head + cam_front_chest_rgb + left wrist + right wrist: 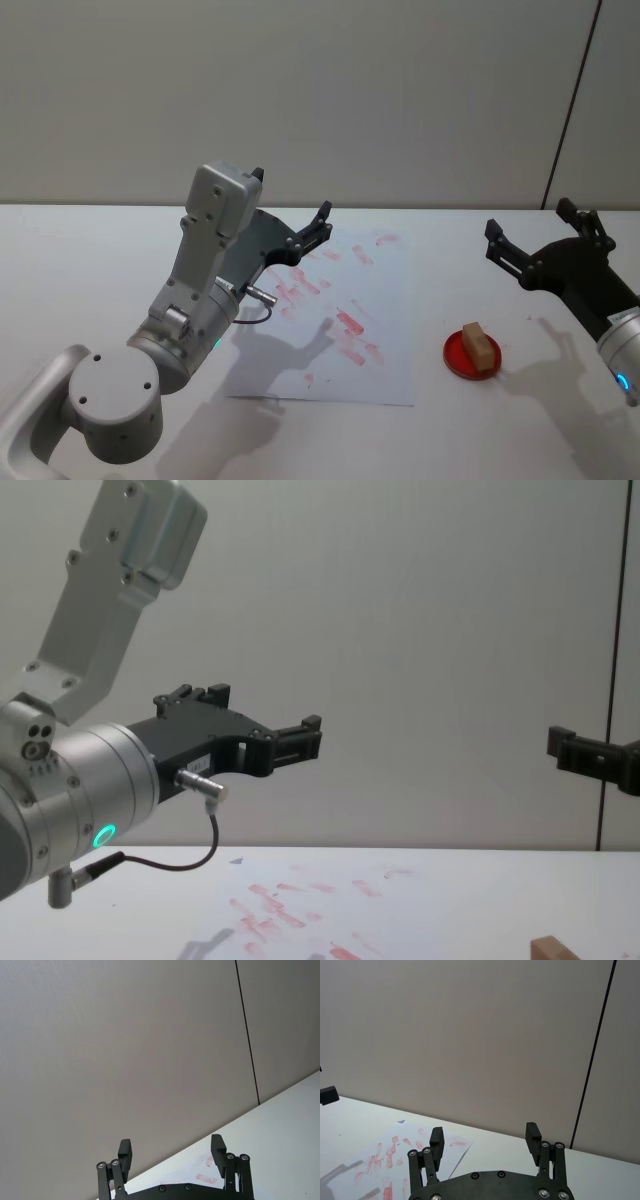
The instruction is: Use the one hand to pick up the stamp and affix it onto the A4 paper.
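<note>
Jaws on both arms are spread wide with nothing in them. Each wrist view looks out between two black toothed fingers (125, 1150) at the grey wall (300, 100) and a strip of white tabletop (90, 250). The left gripper (322, 222) is up in the air over the left part of the A4 paper (392, 330), pointing away from the robot and a bit to the right, and it throws a shadow (290, 345) on the sheet underneath. From the chest view it's clearly well off the surface, roughly level, with a silver wrist and a green light (103, 834) behind it and a thin black cable (200, 860) looping down from a plug. The paper lies flat in the middle of the tabletop, covered in loads of smudgy red imprints (350, 322), mostly across its left and centre. The stamp (480, 346), a little light-brown wooden block, is sitting on a round red pad (455, 357) just right of the paper's near right corner, not touching the sheet. The right gripper (530, 222) hangs above the tabletop beyond and to the right of the stamp, well apart from it, not touching anything.
</note>
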